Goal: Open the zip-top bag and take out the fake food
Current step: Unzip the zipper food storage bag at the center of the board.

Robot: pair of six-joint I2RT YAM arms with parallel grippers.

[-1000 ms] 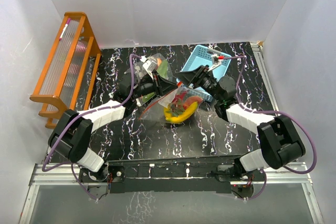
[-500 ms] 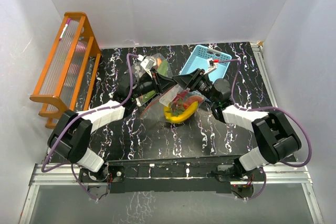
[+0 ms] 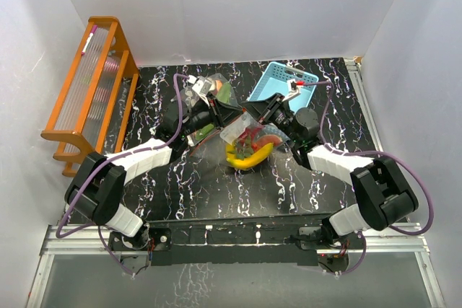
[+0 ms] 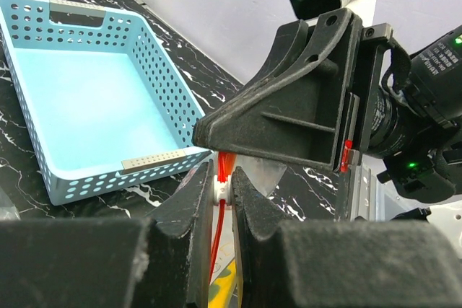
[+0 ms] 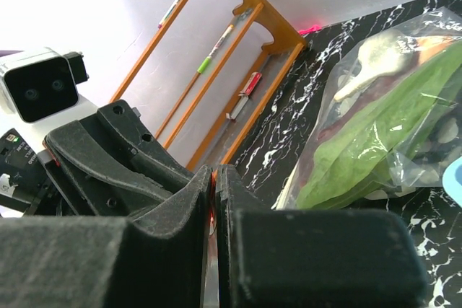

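The clear zip-top bag point(image 3: 244, 137) hangs between both grippers over the middle of the table. Through it show fake food pieces: a yellow banana point(image 3: 250, 156) and a red chilli point(image 3: 266, 138). My left gripper point(image 3: 224, 115) is shut on the bag's white zip slider point(image 4: 224, 186), which rides on the red zip strip. My right gripper point(image 3: 250, 117) faces it from the right, shut on the bag's top edge point(image 5: 214, 203); only a thin red line shows between its pads. The two grippers' tips nearly touch.
A light-blue basket point(image 3: 284, 81) stands at the back right, just behind the right gripper. A second clear bag point(image 3: 211, 90) with green leafy pieces point(image 5: 390, 124) lies behind the left arm. An orange wooden rack point(image 3: 90, 84) stands along the left wall.
My right gripper has closed on the bag's top edge. The left gripper has kept its grip and place.
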